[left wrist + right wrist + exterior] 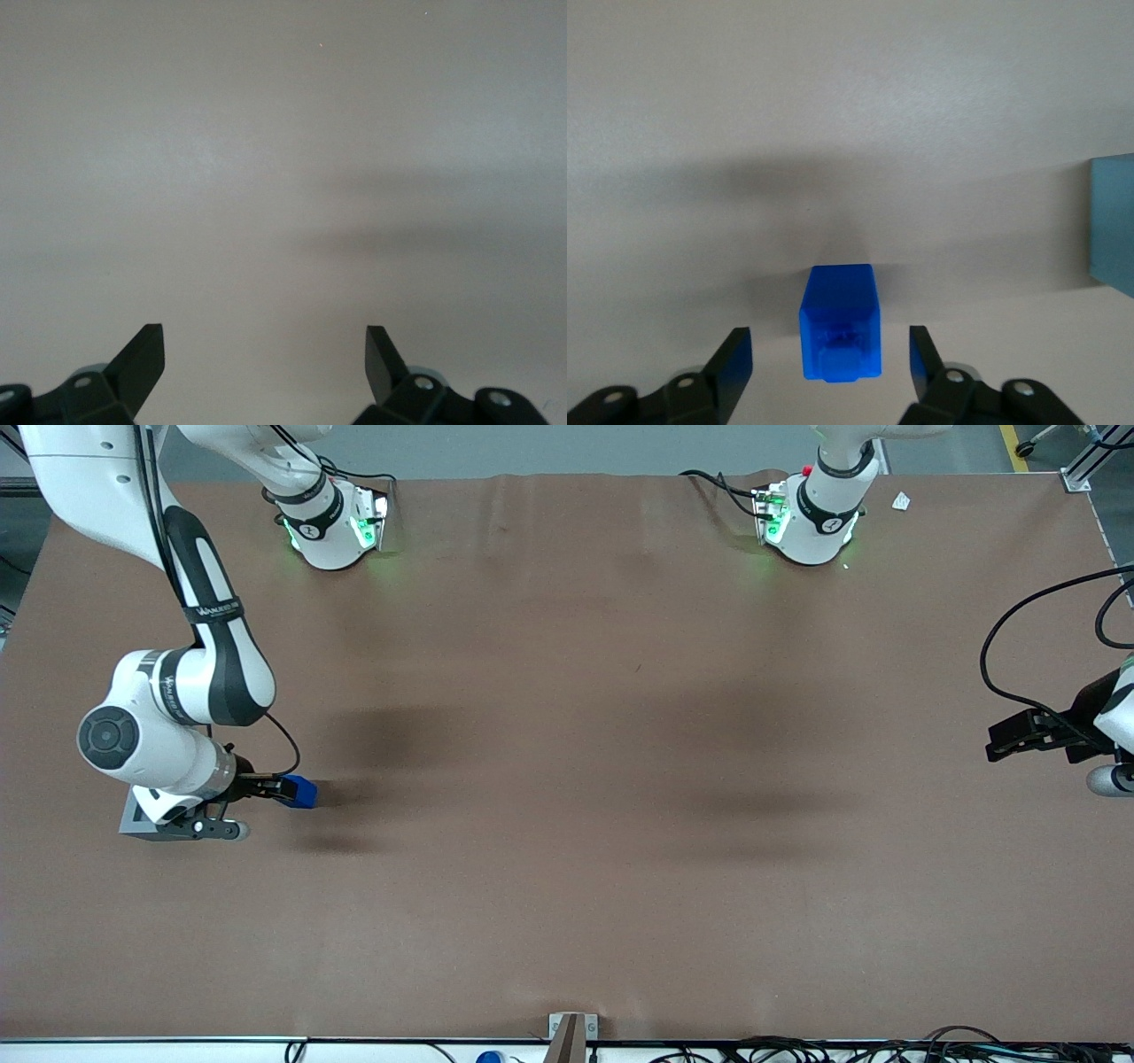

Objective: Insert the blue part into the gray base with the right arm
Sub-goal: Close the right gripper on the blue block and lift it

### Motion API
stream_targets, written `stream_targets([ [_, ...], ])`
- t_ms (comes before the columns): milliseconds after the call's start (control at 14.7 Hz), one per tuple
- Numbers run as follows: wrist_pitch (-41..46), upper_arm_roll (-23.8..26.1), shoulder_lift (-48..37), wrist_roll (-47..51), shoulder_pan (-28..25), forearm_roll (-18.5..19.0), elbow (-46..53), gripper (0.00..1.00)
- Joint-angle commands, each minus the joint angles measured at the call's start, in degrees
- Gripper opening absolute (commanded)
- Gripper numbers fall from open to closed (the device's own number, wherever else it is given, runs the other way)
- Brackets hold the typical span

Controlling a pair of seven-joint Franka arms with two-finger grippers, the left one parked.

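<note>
Blue part (840, 320) rests on the bench (567, 779), between our jaws, which stand apart on either side without touching it. We judge nothing is gripped yet; grasping and insertion remain. Our gripper (831, 354) hovers low, the gray base (1112, 221) just beside it.

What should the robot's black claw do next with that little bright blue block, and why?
Probably close its fingers on the small bright blue plastic block. In the right wrist view the black two-finger gripper is open, with the block sitting between its fingers and gaps on both sides, so nothing is gripped yet. The light gray box-shaped base sits beside it, mostly hidden under the arm.
</note>
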State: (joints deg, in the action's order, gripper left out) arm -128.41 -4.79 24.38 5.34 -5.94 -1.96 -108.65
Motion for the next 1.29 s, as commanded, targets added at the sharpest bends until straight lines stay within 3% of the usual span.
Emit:
stream_targets([
  [0,-0.8,-0.1,1.2,0.8,-0.4,-0.7,-0.5,0.78],
  [544,-4.5,-0.1,3.7,0.7,-0.2,-0.7,-2.8,0.63],
  [612,-6.5,-0.1,3.9,0.7,-0.4,-0.7,-3.5,0.58],
  [748,-7.0,-0.1,4.0,0.7,-0.6,-0.7,-3.9,0.28],
  [884,-6.9,-0.1,3.9,0.7,-1.0,-0.7,-3.9,0.08],
  [1224,-4.1,-0.2,2.9,0.6,-0.6,-0.6,-2.4,0.03],
])
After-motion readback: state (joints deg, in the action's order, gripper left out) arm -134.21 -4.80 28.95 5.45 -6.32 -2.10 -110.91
